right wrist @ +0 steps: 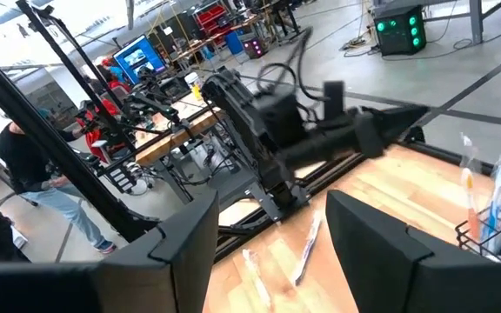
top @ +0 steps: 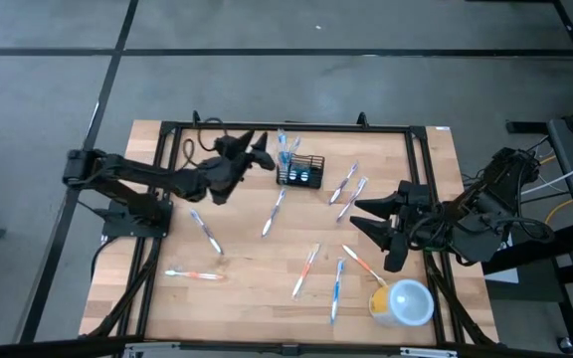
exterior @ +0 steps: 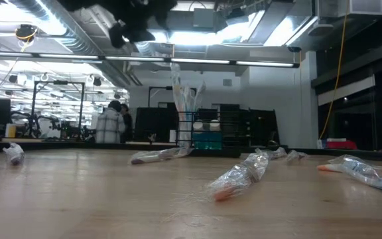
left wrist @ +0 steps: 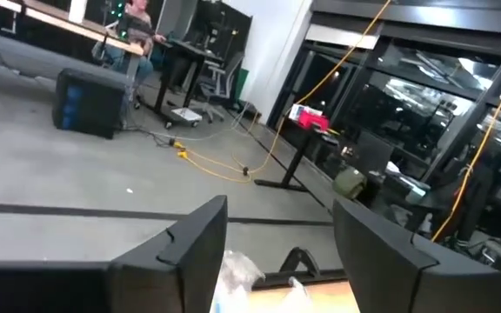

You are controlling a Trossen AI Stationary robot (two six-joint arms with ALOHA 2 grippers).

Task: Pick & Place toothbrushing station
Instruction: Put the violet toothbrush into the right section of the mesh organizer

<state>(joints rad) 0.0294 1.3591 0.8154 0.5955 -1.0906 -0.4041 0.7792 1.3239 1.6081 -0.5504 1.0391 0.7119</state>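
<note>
The black mesh holder [top: 302, 173] stands on the table toward its far side, with wrapped toothbrushes [top: 286, 147] upright in it. It also shows in the low view [exterior: 203, 135] and the right wrist view [right wrist: 492, 228]. My left gripper [top: 264, 154] is open and raised just left of the holder, higher than the brush tops [left wrist: 236, 271]. It touches nothing. My right gripper [top: 362, 219] is open and empty near the table's right side, pointing toward the left. Several wrapped toothbrushes [top: 274, 212] lie loose on the table.
Loose wrapped toothbrushes lie at the left [top: 205, 232], near left [top: 195, 273], centre [top: 306, 270] and right of the holder [top: 346, 189]. A yellow cup with a pale lid [top: 404, 302] stands at the near right. A black frame [top: 286, 127] edges the table. People stand in the room behind [exterior: 111, 123].
</note>
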